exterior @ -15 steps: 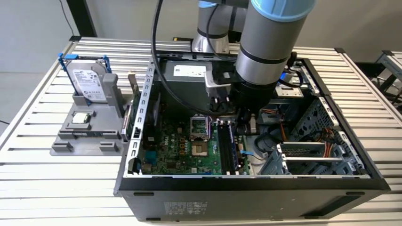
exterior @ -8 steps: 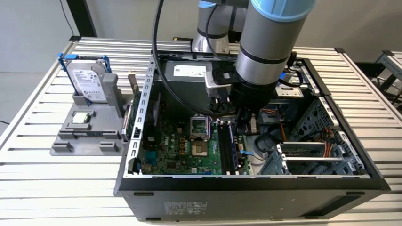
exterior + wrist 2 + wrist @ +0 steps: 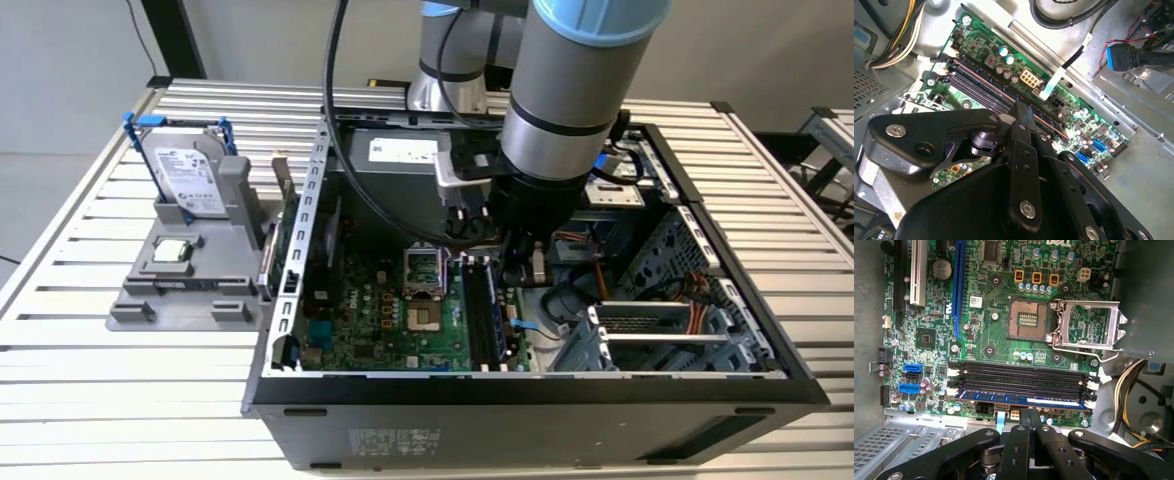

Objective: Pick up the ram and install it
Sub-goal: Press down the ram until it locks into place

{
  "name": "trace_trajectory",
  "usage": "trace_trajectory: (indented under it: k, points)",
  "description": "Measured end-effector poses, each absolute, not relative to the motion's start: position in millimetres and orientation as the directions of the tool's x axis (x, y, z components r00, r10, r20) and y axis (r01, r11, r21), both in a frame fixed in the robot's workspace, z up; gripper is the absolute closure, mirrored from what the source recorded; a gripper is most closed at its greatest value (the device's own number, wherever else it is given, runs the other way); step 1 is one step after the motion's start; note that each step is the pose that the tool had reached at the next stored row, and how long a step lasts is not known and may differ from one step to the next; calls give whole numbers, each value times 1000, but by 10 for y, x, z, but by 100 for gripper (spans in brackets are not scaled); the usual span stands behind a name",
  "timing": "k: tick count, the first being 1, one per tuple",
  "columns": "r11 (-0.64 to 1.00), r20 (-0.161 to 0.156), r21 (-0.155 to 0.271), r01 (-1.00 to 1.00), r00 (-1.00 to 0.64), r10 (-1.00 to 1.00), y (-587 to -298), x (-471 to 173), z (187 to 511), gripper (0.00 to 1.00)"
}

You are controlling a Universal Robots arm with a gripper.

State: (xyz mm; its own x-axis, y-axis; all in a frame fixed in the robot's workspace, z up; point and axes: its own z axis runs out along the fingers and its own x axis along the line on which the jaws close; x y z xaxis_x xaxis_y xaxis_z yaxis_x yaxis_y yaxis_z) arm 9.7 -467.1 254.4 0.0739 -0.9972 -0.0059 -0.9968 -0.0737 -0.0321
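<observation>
Exterior view: the arm is reaching down into the open computer case (image 3: 400, 395), and the gripper (image 3: 518, 262) is hanging just above the memory slots (image 3: 487, 318) on the motherboard (image 3: 387, 320). On the exterior view's left, a grey holder (image 3: 187, 275) is carrying the hard drive (image 3: 187, 175) and the processor chip (image 3: 171, 250).

Second wrist view: the gripper (image 3: 1021, 111) is showing its fingers (image 3: 1023, 127) pressed together, with nothing between them, over the dark slots (image 3: 984, 92).

First wrist view: the ram (image 3: 1021, 400) is sitting in the memory slot nearest to the gripper (image 3: 1030, 416), lying flat along it. The closed fingers (image 3: 1021, 427) are standing just beside the stick's edge. The empty socket (image 3: 1028, 319) is lying open, its metal frame (image 3: 1089, 325) being lifted aside.
</observation>
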Motion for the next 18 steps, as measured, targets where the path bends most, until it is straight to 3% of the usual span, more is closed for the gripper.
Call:
trace_trajectory:
  k: [18]
  points:
    - [-80,-6,-32,-996,80,-997,-4671,110,2310,100]
